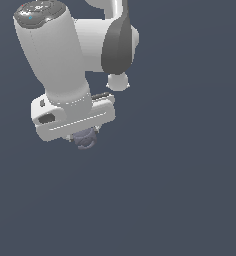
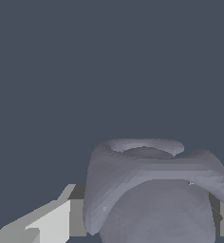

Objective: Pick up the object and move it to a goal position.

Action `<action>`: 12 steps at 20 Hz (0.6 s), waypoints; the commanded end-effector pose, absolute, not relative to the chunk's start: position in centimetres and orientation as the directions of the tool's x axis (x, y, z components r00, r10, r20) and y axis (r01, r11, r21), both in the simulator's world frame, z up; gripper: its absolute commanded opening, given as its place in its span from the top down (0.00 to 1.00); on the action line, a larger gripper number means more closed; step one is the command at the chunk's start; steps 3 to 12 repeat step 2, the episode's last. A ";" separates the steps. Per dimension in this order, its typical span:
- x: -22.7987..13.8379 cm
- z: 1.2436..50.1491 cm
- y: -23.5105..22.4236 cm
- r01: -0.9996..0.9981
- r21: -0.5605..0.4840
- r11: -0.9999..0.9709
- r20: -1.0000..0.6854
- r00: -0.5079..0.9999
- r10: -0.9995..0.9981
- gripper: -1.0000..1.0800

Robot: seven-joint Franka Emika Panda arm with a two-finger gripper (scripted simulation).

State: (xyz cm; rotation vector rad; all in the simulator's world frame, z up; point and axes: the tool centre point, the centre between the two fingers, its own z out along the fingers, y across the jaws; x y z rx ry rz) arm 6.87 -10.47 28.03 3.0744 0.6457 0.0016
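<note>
Plain slate-blue backdrop fills both views, with no writing legible anywhere. One white gripper [image 1: 83,136], upper left of the exterior frame, is clamped narrow around the single greyish-purple object [image 1: 85,138], which peeks out beneath it. Two fingers show beside the object [image 2: 152,190] in the wrist view.

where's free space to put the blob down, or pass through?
Nearly everywhere. In the exterior view the bare dark surface runs unbroken below the hand and out to that view's right. The only crowded patch is upper left, filled by the arm with the object tucked under the hand. The wrist view shows only bare surface beyond the object.
</note>
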 end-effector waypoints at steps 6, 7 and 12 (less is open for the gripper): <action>6.9 28.3 -10.6 0.403 0.000 -0.915 0.000 0.915 0.403 1.00; 6.9 28.3 -10.6 0.403 0.000 -0.915 0.000 0.915 0.403 1.00; 6.9 28.3 -10.6 0.403 0.000 -0.915 0.000 0.915 0.403 1.00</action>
